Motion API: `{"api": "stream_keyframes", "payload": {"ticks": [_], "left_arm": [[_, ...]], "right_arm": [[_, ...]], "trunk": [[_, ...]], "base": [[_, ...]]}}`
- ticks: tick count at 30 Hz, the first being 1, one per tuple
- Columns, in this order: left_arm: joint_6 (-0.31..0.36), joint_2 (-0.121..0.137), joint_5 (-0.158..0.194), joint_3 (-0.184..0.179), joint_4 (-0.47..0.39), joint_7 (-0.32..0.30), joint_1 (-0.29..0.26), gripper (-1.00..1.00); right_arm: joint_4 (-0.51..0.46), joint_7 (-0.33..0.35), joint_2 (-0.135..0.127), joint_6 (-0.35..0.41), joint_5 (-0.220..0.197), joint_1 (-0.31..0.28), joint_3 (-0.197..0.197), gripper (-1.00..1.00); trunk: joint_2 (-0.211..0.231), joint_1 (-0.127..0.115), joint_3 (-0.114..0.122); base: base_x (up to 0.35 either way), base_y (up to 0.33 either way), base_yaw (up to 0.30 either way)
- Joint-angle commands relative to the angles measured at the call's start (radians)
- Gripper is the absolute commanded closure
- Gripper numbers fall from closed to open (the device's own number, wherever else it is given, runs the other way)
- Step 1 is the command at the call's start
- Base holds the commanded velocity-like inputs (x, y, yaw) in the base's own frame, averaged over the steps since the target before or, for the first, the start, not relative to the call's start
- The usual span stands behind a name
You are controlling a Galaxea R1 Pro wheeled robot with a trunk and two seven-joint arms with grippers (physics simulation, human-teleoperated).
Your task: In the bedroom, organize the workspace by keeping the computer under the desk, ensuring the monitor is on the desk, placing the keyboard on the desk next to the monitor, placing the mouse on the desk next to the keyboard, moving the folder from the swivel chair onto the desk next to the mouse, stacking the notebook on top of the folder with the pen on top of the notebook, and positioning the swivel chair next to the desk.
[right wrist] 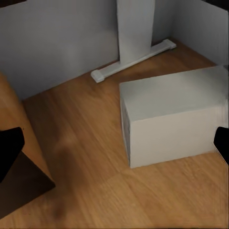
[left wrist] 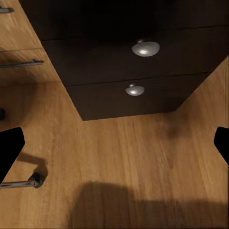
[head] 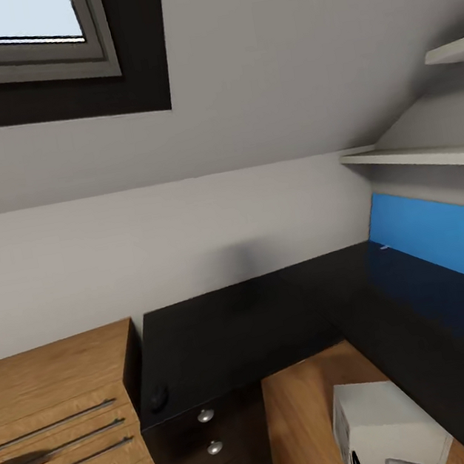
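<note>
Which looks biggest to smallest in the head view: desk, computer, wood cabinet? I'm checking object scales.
1. desk, by far the widest.
2 and 3. wood cabinet and computer: unsure, since both are cut off by the frame edge and sit close to the camera.

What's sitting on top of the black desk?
Almost nothing. The glossy black desk has one small dark rounded thing near its front left corner, too dim to name. The far right end runs out of the picture, so anything there stays unseen.
</note>
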Motion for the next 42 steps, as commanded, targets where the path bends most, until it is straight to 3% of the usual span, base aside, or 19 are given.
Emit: {"api": "stream_keyframes", "payload": {"ticks": [1,28,42], "left_arm": [[0.003,0.0,0.007,-0.001,-0.003,0.006,0.0,-1.0],[0.002,0.0,0.007,0.0,-0.004,0.006,0.0,-1.0],[0.002,0.001,0.007,0.0,-0.004,0.006,0.0,-1.0]], "right_arm": [[-0.001,-0.001,0.001,-0.002,0.0,0.0,-0.001,-1.0],[0.0,0.0,0.001,-0.006,0.004,0.0,0.0,-1.0],[-0.001,0.004,0.004,-0.005,0.006,0.0,0.004,-1.0]], "trunk": [[-0.001,0.0,-0.001],[-0.001,0.0,-0.001],[-0.001,0.0,-0.001]], "base": [[0.0,0.0,-0.297],[0.0,0.0,-0.294],[0.0,0.0,-0.038]]}}
